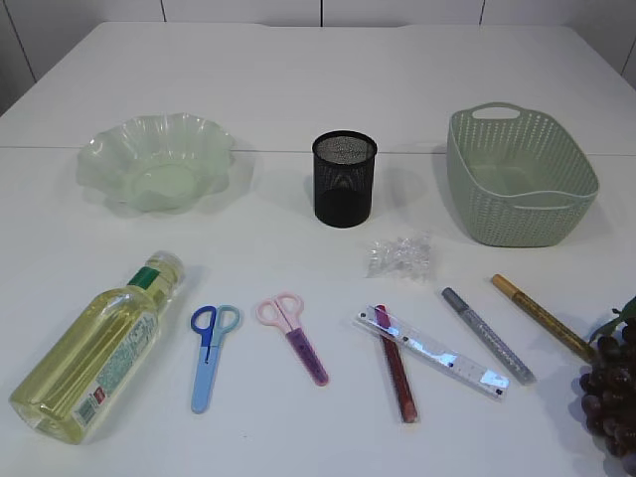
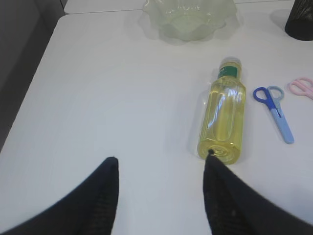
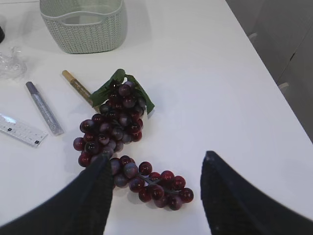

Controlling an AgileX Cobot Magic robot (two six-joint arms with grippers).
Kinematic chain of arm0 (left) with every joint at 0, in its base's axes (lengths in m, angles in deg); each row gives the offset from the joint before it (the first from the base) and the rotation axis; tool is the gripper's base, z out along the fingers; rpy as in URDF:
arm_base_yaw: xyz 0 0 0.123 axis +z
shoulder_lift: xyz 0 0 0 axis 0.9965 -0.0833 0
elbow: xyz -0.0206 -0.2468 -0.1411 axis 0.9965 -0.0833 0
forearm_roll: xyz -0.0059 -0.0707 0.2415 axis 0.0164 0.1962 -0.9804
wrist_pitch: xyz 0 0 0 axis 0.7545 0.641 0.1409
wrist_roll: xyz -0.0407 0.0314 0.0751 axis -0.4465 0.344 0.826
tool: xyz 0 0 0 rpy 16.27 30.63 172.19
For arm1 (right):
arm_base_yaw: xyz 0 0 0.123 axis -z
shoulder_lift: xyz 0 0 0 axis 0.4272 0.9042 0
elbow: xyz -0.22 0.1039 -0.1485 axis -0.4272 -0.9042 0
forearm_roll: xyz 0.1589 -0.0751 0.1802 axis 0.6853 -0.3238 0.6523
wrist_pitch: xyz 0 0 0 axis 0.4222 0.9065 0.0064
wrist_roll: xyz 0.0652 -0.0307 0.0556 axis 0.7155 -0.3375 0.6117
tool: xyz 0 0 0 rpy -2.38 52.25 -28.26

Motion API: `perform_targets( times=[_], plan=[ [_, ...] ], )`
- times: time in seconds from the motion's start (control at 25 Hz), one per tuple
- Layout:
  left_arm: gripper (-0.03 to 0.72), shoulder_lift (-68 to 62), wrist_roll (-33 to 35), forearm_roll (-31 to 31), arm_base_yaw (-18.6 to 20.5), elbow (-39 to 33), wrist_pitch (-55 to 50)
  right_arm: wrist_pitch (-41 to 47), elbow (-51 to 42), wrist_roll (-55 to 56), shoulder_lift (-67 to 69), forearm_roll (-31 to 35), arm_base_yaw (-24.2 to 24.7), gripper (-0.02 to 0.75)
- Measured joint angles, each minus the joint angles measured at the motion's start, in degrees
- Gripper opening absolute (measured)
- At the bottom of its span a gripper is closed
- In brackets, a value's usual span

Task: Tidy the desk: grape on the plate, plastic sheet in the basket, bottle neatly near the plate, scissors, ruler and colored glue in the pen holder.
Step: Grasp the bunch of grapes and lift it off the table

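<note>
Both grippers hang empty above the table with jaws apart: the left gripper hovers just in front of the base of the one bottle, one fingertip overlapping its bottom edge in the wrist view, though whether they touch I cannot tell; the right gripper hovers over the one grape bunch, which lies on the bare table near the right edge, well apart from the plate; the bottle lies on its side at front left, cap toward the plate; one plate sits at back left, one pen holder stands upright at back centre, and one basket sits at back right; two scissors lie in the front row, the blue scissors just right of the bottle and the pink scissors beside them; one ruler lies slantwise across the red glue, touching it; three glue pens are counted in all, with the silver glue and gold glue to the right, apart from each other; one crumpled plastic sheet lies between the pen holder and basket, nearer the front.
</note>
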Motion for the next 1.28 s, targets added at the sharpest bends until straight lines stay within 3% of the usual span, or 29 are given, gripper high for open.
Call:
perform_targets(
  times=[1.28],
  plan=[
    [0.368,-0.21,0.09,0.0,0.0,0.0,0.0,0.0,0.0,0.0,0.0,1.64,0.0,0.457]
  ],
)
